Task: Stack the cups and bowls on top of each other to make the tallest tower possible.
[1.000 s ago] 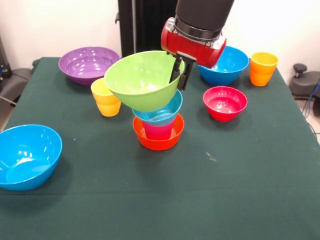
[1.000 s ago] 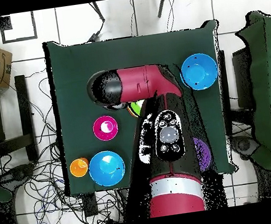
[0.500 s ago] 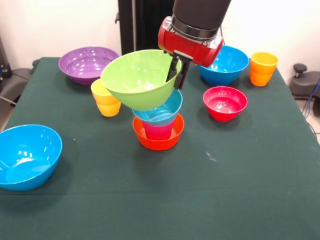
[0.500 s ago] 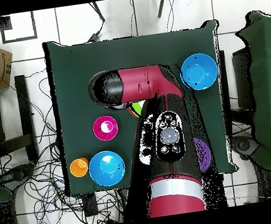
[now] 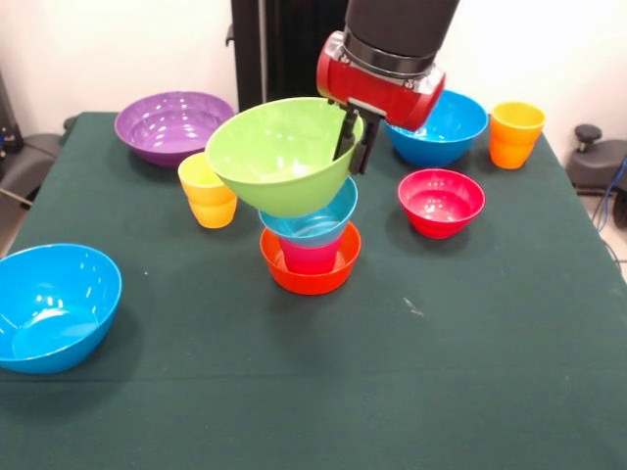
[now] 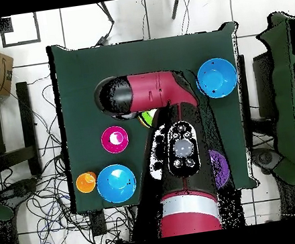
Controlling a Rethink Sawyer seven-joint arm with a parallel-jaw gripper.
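Observation:
My gripper (image 5: 351, 157) is shut on the right rim of the lime green bowl (image 5: 279, 157). The bowl hangs tilted, its underside right at the top of the tower (image 5: 312, 245); I cannot tell whether they touch. The tower is an orange bowl (image 5: 310, 276) holding a red-pink cup (image 5: 309, 258), with a light blue bowl (image 5: 323, 221) on top. A yellow cup (image 5: 207, 192) stands just left of the tower. In the overhead view the arm hides the tower and only a sliver of the lime green bowl (image 6: 148, 119) shows.
A purple bowl (image 5: 173, 124) sits at the back left and a blue bowl (image 5: 52, 305) at the front left. A second blue bowl (image 5: 443, 127), an orange cup (image 5: 514, 134) and a small red bowl (image 5: 441, 202) are on the right.
The gripper with the lime green bowl drifted slightly left, then came back right over the tower. Everything else on the table has stayed put.

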